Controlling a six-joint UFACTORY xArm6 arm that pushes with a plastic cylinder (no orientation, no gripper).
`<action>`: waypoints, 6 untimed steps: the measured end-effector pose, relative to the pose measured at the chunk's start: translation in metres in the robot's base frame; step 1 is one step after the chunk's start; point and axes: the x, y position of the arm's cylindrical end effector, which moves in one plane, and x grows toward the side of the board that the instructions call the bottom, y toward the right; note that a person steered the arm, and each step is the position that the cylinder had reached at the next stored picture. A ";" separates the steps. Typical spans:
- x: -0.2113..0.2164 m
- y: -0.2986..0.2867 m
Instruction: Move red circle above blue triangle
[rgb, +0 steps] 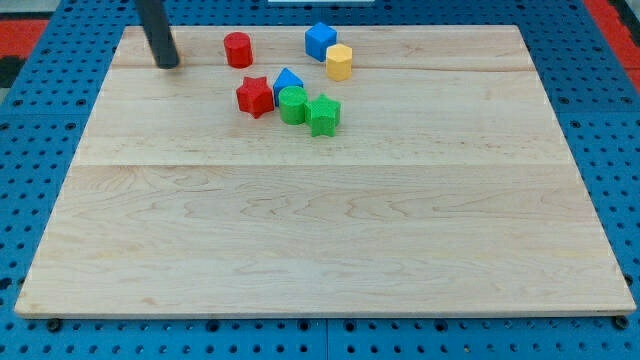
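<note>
The red circle (238, 49) stands near the view's top, left of centre. The blue triangle (288, 80) lies below and to the right of it, wedged between the red star (255, 96) and the green circle (293, 105). My tip (167, 64) rests on the board to the left of the red circle, with a clear gap between them. It touches no block.
A green star (324, 115) sits right of the green circle. A blue cube (320, 41) and a yellow hexagon (339, 62) stand at the top, right of the red circle. The wooden board (320, 240) lies on a blue pegboard.
</note>
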 end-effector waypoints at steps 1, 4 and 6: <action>-0.002 0.012; -0.049 0.097; -0.073 0.165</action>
